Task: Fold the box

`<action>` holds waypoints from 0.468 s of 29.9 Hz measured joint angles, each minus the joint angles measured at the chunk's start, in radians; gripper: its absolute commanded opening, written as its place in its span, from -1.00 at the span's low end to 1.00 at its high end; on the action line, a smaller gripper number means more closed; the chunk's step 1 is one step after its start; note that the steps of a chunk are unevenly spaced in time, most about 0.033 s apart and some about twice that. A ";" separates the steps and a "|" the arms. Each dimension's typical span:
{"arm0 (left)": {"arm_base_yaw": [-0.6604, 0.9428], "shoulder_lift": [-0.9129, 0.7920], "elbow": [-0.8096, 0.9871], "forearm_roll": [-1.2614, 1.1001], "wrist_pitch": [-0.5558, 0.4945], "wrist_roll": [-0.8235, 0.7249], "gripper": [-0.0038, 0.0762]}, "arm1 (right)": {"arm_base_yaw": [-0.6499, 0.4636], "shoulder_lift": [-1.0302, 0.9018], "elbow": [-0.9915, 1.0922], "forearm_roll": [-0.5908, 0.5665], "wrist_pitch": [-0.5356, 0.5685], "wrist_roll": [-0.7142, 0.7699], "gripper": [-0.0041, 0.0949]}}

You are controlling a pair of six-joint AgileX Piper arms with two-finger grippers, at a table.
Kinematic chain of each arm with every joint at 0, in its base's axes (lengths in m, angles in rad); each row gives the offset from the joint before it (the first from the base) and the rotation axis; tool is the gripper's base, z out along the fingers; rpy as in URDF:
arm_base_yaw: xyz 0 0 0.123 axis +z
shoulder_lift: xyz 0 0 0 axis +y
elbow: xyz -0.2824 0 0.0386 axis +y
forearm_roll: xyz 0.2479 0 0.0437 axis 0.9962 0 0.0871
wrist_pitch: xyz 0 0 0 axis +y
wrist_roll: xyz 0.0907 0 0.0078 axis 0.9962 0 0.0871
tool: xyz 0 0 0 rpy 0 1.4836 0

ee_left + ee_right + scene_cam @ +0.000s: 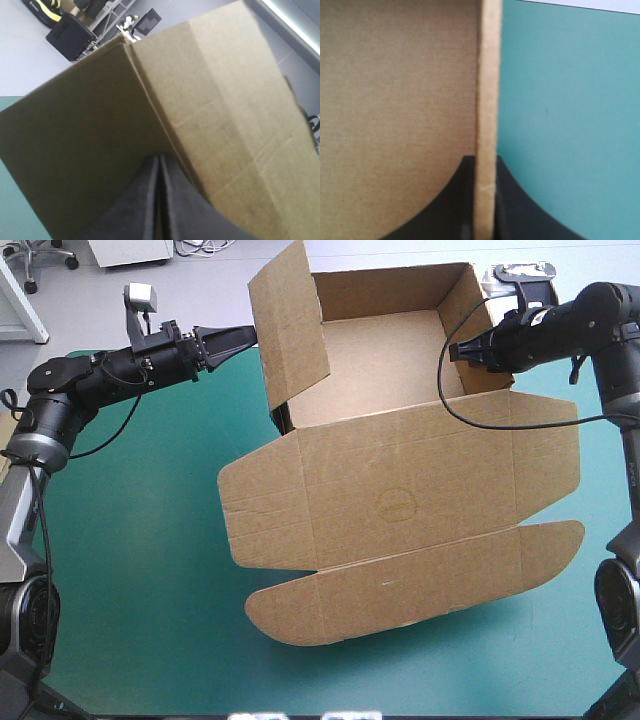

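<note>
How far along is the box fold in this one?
Done: the far half of the box stands as an open tray, back and side walls raised. In hand: the right gripper is shut on the right wall's edge; the left gripper, shut, has its tips against the left wall's outside. Left: the tall left wall looks untucked, and the lid sticks out above the teal-green cover.

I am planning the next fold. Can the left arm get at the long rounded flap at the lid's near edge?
Probably yes. The left gripper is shut, empty, its tip at the box's left wall, and the lid's main panel lies between it and the rounded flap. It sticks out flat, though.
</note>
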 measured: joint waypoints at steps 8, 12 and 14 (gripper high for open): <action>-0.010 0.000 0.000 0.057 -0.010 -0.033 0.32 | 0.020 0.039 0.000 -0.014 -0.007 0.001 -0.95; -0.014 0.000 0.000 0.067 -0.018 -0.054 0.32 | 0.030 0.059 0.000 -0.027 -0.022 0.004 -0.95; -0.016 0.000 -0.001 0.096 -0.039 -0.078 0.32 | 0.037 0.066 0.000 -0.032 -0.034 0.005 -0.94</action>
